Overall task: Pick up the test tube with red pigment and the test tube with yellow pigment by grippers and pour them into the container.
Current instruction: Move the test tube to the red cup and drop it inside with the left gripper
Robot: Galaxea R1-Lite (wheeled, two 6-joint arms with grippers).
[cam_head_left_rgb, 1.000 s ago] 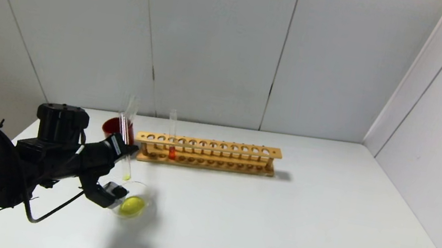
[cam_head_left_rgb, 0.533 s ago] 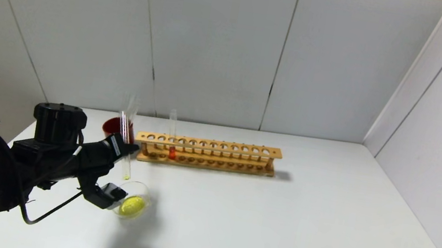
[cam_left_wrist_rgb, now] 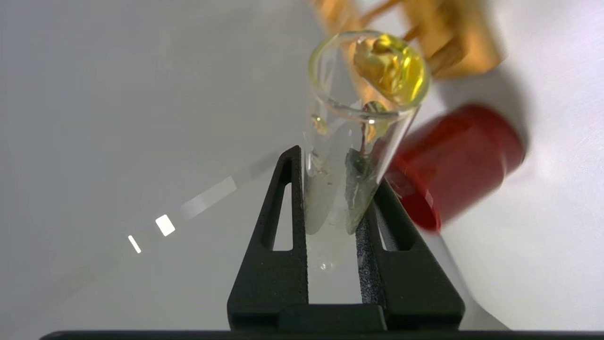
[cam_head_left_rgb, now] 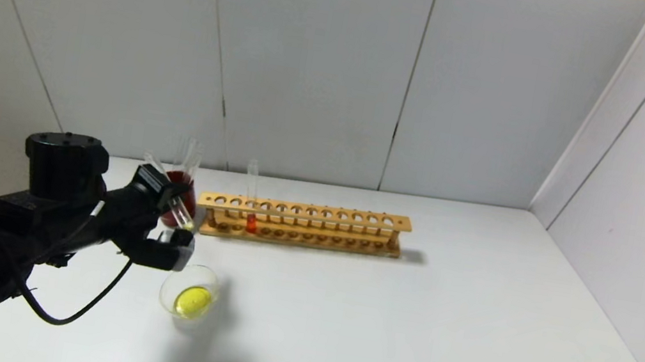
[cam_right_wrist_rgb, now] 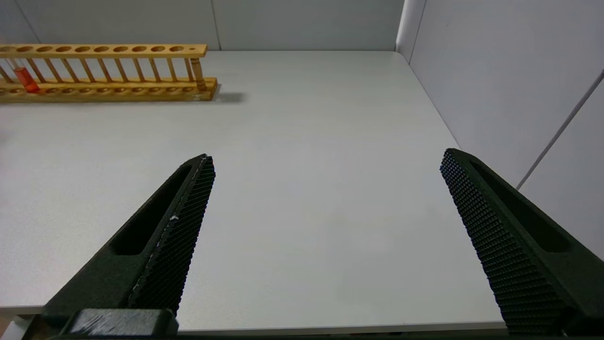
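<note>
My left gripper (cam_head_left_rgb: 177, 219) is shut on the test tube with yellow pigment (cam_head_left_rgb: 181, 217), held slanted above the table just behind the container (cam_head_left_rgb: 189, 297). In the left wrist view the tube (cam_left_wrist_rgb: 339, 156) sits between my fingers (cam_left_wrist_rgb: 288, 198), and only yellow drops remain at its open mouth. The container is a small clear dish holding a yellow pool. The test tube with red pigment (cam_head_left_rgb: 251, 221) stands in the wooden rack (cam_head_left_rgb: 303, 223); it also shows in the right wrist view (cam_right_wrist_rgb: 26, 80). My right gripper (cam_right_wrist_rgb: 325, 158) is open and empty over the table's near right part.
A dark red cup (cam_head_left_rgb: 182, 191) with colourless tubes stands behind my left gripper, by the rack's left end; it also shows in the left wrist view (cam_left_wrist_rgb: 457, 160). Grey walls close off the back and right sides of the table.
My left gripper has risen and pulled back from over the dish. The tube has swung from nearly upright to slanted. The dish now shows uncovered.
</note>
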